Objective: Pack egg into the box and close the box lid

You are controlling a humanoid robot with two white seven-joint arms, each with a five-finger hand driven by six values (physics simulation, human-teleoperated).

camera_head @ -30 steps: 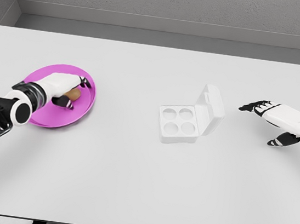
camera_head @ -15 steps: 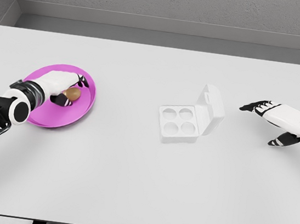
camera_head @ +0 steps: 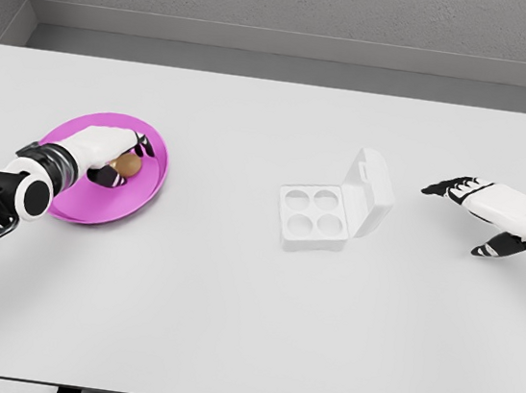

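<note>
A brown egg (camera_head: 127, 168) lies on the pink plate (camera_head: 141, 202) at the table's left. My left hand (camera_head: 132, 161) reaches over the plate from the lower left, its fingers curled over the egg's top and the thumb beneath it, not yet closed around it. The white egg box (camera_head: 313, 219) sits right of the table's middle, showing empty round cups, several in all. Its lid (camera_head: 369, 191) stands up and open on the right side. My right hand (camera_head: 459, 209) hovers to the right of the lid, apart from it, with fingers stretched out flat and holding nothing.
The white table (camera_head: 228, 318) spans the view, with a grey wall behind its far edge. About a hand's width of table separates the box lid and the right hand.
The left hand has drawn back slightly toward the left, so more of the egg shows under its fingers. The right hand has barely shifted. The box is unmoved.
</note>
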